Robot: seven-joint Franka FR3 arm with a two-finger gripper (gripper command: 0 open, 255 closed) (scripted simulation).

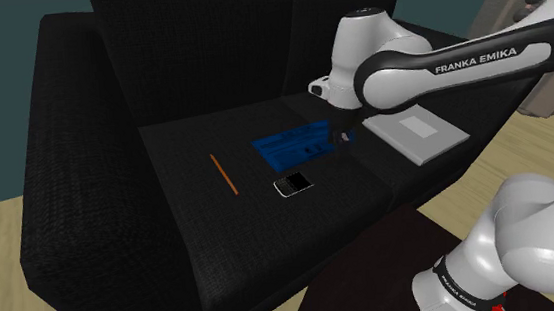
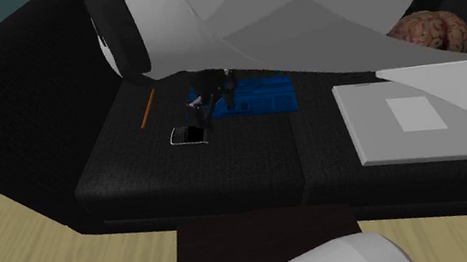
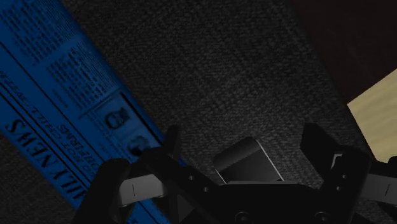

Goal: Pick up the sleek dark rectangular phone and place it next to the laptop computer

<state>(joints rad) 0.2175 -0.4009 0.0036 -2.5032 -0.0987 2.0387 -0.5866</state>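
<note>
The phone, a dark slab with a pale rim, lies flat on the black sofa seat in front of a blue newspaper. My gripper hangs above the seat near the newspaper's edge, a little above and behind the phone. Seen from the wrist, the phone lies between and beyond the two fingers, which stand wide apart and touch nothing; the gripper is open. The closed grey laptop rests on the neighbouring cushion, on the shoulder view's right.
An orange pencil lies on the seat left of the newspaper. A pink brain-like object sits behind the laptop. A dark low surface stands before the sofa on the wooden floor.
</note>
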